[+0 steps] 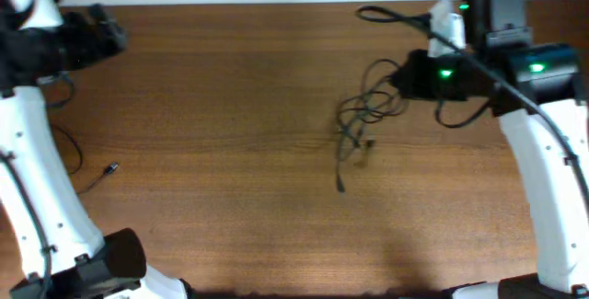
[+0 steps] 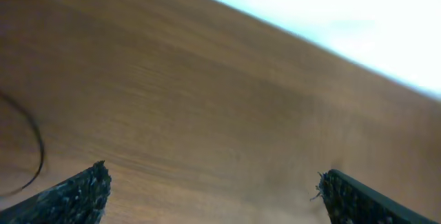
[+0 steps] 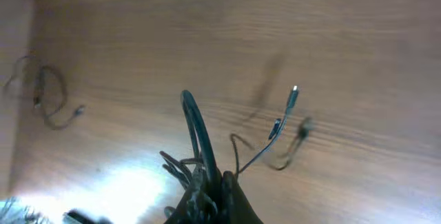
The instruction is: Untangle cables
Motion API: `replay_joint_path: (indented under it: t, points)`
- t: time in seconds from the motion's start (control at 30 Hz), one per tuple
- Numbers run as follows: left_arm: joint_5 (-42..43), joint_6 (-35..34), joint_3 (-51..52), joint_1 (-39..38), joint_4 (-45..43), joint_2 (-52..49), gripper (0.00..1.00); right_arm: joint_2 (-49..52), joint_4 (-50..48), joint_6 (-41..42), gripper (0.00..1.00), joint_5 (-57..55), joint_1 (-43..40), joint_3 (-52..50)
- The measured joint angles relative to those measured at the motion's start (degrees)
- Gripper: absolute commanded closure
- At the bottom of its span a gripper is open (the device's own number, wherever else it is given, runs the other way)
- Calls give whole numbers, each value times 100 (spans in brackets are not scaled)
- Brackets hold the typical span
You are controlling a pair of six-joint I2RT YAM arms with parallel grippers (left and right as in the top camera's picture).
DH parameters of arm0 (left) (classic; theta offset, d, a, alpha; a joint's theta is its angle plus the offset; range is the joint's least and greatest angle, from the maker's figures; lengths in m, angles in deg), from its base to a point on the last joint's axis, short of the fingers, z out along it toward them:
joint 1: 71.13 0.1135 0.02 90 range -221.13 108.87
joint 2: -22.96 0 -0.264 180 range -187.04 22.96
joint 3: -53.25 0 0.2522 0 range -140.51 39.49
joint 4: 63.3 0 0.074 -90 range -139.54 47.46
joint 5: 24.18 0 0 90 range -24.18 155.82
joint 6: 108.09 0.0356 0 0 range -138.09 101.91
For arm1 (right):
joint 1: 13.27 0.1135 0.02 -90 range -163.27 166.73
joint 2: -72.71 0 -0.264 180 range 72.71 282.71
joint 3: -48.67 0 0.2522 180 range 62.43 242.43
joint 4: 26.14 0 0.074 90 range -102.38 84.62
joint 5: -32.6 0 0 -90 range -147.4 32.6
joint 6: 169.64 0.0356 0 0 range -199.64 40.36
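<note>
The cables (image 1: 363,115) are a bunch of thin black cords hanging from my right gripper (image 1: 402,76) at the table's right middle. One strand trails down to a plug end (image 1: 340,185). In the right wrist view my right gripper (image 3: 215,182) is shut on the bunch (image 3: 196,124), and grey plug ends (image 3: 292,98) dangle above the wood. My left gripper (image 1: 115,30) is at the far left back, away from the bunch. In the left wrist view its jaws (image 2: 210,179) are open and empty over bare wood.
A separate thin cord with a silver plug (image 1: 109,168) lies near the left arm; it also shows in the right wrist view (image 3: 48,100). A black loop (image 2: 38,148) shows at the left wrist view's left edge. A thicker black arm cable (image 1: 386,14) runs along the back right.
</note>
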Motion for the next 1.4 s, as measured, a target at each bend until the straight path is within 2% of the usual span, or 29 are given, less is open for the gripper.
replay_joint_path:
  t: [0.13,0.23,0.27,0.4,0.5,0.57,0.7,0.73,0.77,0.8,0.83,0.87,0.9,0.93,0.97,1.0,1.13,1.27,1.4]
  points:
    - [229,780,0,-651,240,-138,2,90,-197,208,96,170,271,0]
    - [1027,1434,-2,-1187,273,-354,3,105,-256,153,96,385,267,0]
    - [1504,1722,0,-1589,251,-586,3,107,-258,55,96,566,267,0]
    - [2457,2022,0,-2267,-155,-1178,4,107,-310,-267,96,1187,267,0]
    - [3613,2100,7,-2702,-778,-1738,4,107,-402,-369,96,1449,267,-2]
    - [4181,2122,15,-2892,-973,-1974,8,107,-525,-385,96,1600,267,-4]
    - [4765,2177,17,-3265,-1086,-2109,34,107,-533,-396,95,1788,267,-4]
    - [4819,2168,17,-3329,-1130,-2109,56,107,-518,-393,95,1816,267,-4]
    - [4850,2166,17,-3364,-1137,-2109,73,107,-511,-393,95,1825,267,-4]
    - [4876,2168,17,-3388,-1132,-2109,81,107,-501,-389,96,1840,267,-4]
    - [4909,2173,17,-3410,-1145,-2109,83,107,-496,-393,96,1840,267,-4]
    - [4918,2199,17,-3418,-1152,-2109,83,107,-494,-393,95,1843,267,-4]
    - [4935,2177,17,-3423,-1152,-2109,75,107,-494,-393,95,1843,267,-4]
    - [4948,2177,17,-3427,-1152,-2109,61,107,-496,-393,95,1843,267,-4]
    - [4957,2170,17,-3427,-1152,-2109,29,107,-496,-389,95,1840,267,-4]
    - [4957,2203,17,-3421,-1158,-2109,24,107,-496,-396,96,1838,267,-4]
    - [5084,2177,17,-3182,-1152,-2109,27,107,-452,-391,96,1716,267,-4]
    - [5871,2179,17,-2649,-1150,-2109,29,107,-452,-391,96,1569,254,-4]
    - [6356,2302,17,-2671,-992,-2109,28,107,-492,-398,96,1554,221,-4]
